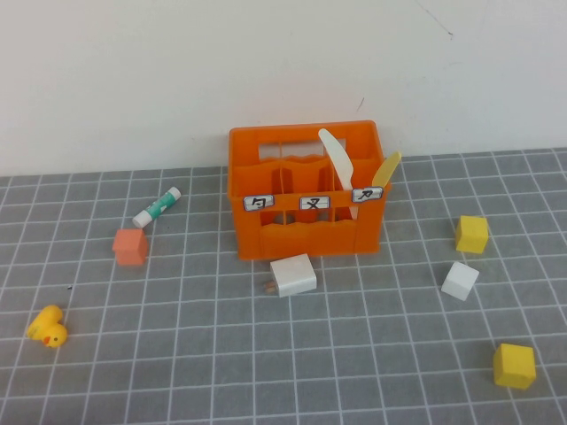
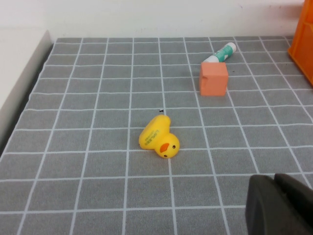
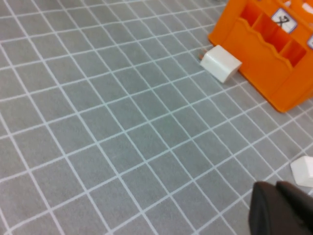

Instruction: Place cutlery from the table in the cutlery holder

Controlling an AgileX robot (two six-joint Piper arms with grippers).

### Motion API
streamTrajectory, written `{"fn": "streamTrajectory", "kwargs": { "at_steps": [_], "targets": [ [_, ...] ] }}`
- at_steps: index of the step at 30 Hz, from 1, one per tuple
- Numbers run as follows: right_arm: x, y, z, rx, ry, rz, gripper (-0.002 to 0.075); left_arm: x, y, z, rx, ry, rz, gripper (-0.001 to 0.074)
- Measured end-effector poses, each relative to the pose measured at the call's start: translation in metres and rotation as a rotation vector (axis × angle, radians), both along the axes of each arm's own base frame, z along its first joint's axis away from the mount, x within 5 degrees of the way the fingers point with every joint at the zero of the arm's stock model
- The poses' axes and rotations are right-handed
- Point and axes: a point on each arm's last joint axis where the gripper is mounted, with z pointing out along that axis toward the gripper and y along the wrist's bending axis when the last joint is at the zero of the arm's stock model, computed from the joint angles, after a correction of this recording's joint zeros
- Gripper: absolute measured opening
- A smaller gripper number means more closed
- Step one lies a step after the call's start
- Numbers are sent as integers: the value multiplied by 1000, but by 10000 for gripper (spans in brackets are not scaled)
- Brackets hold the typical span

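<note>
Left gripper (image 2: 279, 204) fingers pressed together, empty, sits well above the table (image 2: 98, 147) on the robot's left, near the yellow duck (image 2: 159, 138); not visible in the high view. Right gripper (image 3: 283, 208) likewise closed on nothing, hanging over bare grid on the right side, with a white cube (image 3: 304, 170) just beside it and the white block (image 3: 220, 62) further off at the foot of the cutlery holder (image 1: 306, 188). Both knives stand inside the holder, at its right end. White knife (image 1: 337, 162): long axis steeply upright, tip leaning up and toward the robot's left, lower part hidden behind the front wall. Yellow knife (image 1: 386, 168): only the upper blade shows, tilted up and to the right over the corner. No cutlery seen lying on the table; task appears complete or nearly so. Risks, as judgement: the yellow knife leans outward at the corner, so a bump to the crate could tip it out; any arm pass near the protruding blades could drag one out.
</note>
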Motion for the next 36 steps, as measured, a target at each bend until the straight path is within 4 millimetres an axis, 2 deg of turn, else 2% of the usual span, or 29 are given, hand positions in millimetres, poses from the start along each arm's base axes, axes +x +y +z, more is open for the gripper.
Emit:
{"fn": "streamTrajectory", "kwargs": {
  "at_steps": [4, 9, 14, 18, 23, 36],
  "targets": [
    [-7, -10, -13, 24, -34, -69, -1, 0, 0, 0, 0, 0, 2, 0],
    [-11, -26, -23, 20, -128, -286, -1, 0, 0, 0, -2, 0, 1, 0],
    [-4, -36, -34, -12, -206, -501, -1, 0, 0, 0, -2, 0, 1, -1],
    [4, -43, -53, 103, -207, -677, -1, 0, 0, 0, -2, 0, 1, -1],
    [5, -52, -60, 163, -175, -857, -1, 0, 0, 0, -2, 0, 1, -1],
    [3, -55, -63, 188, -120, -924, -1, 0, 0, 0, -4, -2, 2, -1]
  ]
}}
